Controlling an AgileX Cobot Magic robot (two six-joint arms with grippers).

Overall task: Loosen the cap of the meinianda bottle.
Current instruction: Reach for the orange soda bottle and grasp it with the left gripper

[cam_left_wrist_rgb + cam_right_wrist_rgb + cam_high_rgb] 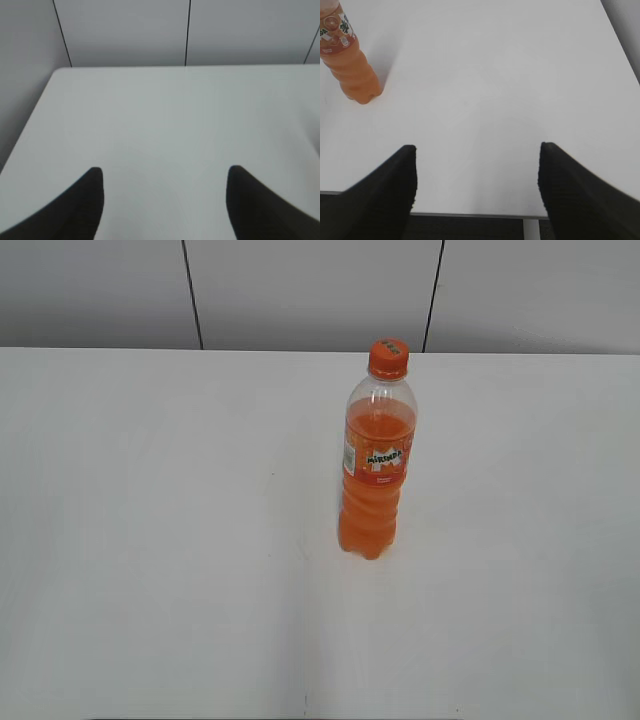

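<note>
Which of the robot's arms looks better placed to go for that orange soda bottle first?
Probably the right: the meinianda bottle shows in the right wrist view ahead of the open right gripper, while the open left gripper faces only bare table.

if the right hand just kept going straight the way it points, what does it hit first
Probably only the bare table. The right hand is open, and the meinianda bottle stands well off to its left, outside that line.

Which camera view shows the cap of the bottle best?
The exterior view: the cap sits in plain sight on the upright meinianda bottle. The right wrist view shows only the bottle's lower body, cut off at the label. The left wrist view shows neither.
</note>
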